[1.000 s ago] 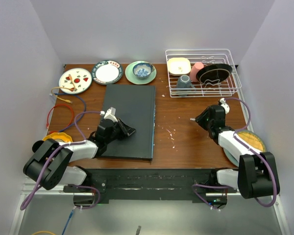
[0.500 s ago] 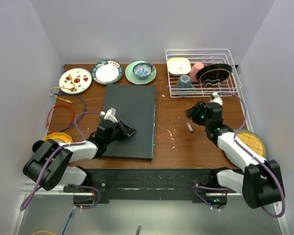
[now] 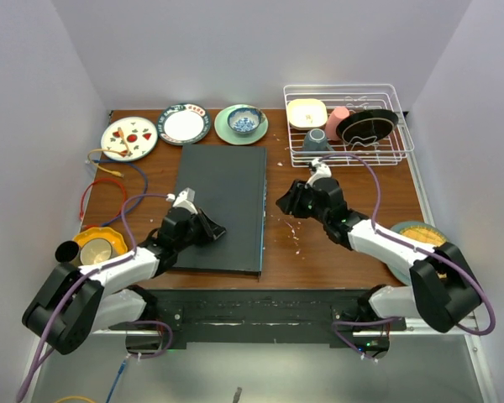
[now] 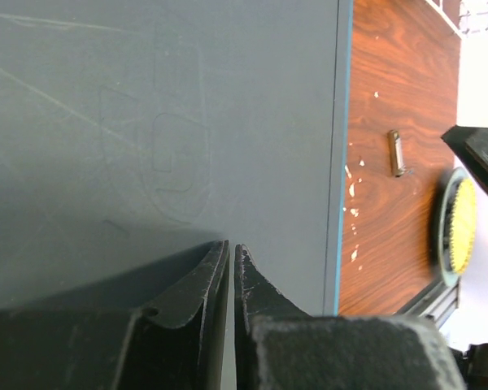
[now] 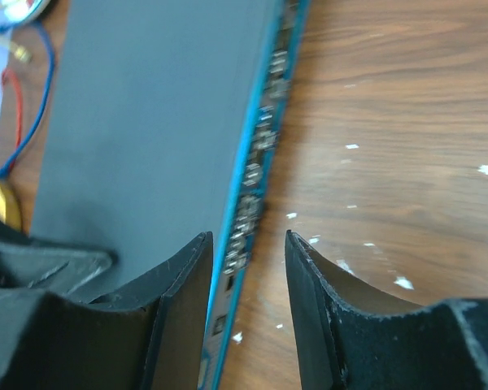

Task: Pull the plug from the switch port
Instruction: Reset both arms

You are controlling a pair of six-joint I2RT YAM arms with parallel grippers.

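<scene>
R tool [image 5: 246, 244] jaws apart over switch [image 5: 146, 122] port edge.

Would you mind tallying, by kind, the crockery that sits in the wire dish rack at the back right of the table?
Cups: 2, a pink cup and a grey cup
Dishes: 2, a cream square dish and a black dish
Total: 4

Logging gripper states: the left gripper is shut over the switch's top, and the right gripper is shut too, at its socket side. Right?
Not quite. The right gripper is open: the right wrist view shows a clear gap between its jaws, at the socket side of the switch. The left gripper is indeed shut over the switch's top.
</scene>
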